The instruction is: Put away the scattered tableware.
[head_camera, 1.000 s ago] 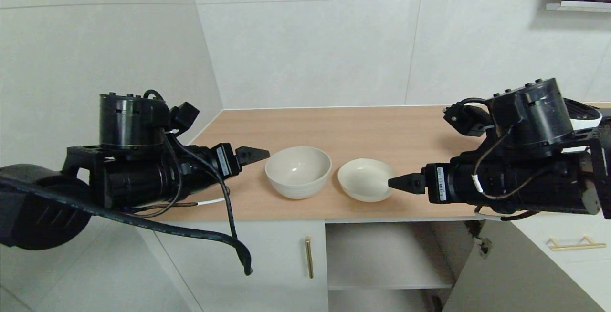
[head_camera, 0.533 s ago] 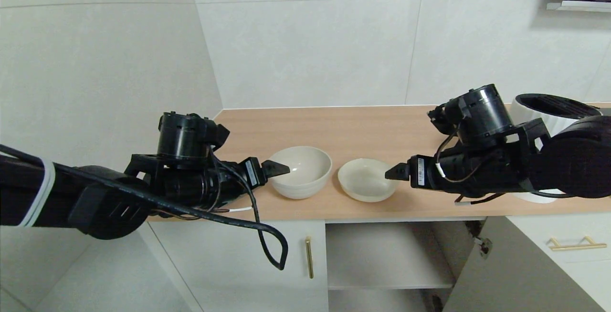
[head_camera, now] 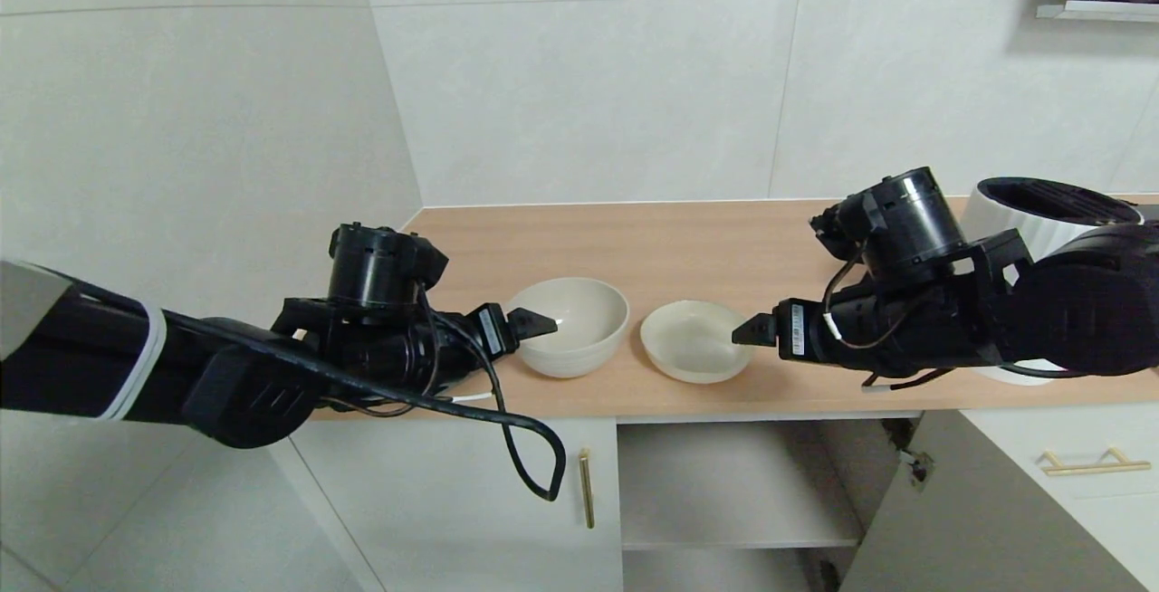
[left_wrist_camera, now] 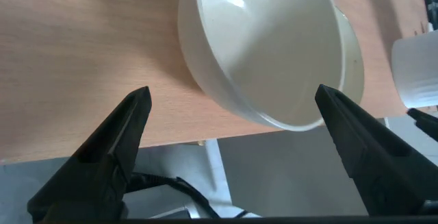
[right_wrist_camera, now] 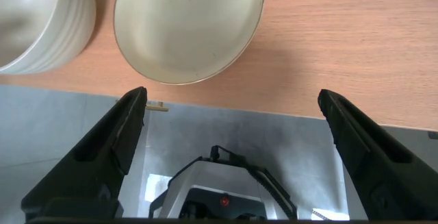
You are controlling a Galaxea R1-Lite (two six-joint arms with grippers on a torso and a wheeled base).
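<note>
Presently, on wooden counter, near its front edge: deep bowl and shallow bowl, both pale, both upright, side by side with a narrow gap, deep one on the left. Left gripper low over the counter at the deep bowl's left flank, pointing rightward at it. From the left wrist view, fingers spread wide apart, nothing between them, deep bowl just ahead of the tips. Touching or not: cannot tell. Right gripper opposite, pointing leftward, tip at the shallow bowl's right rim in the head view. From the right wrist view, fingers likewise wide apart and holding nothing, shallow bowl just ahead of them, deep bowl beside it. Contact there also not to be told. Behind the right arm, at the counter's right end: white ribbed container with a dark inside. Under the counter, below the shallow bowl: open cabinet compartment with a bare shelf, its door swung out to the right. Left of that, a closed white door with gold bar handle. Further right, a drawer front with a gold handle. Pale tiled wall behind and to the left.
</note>
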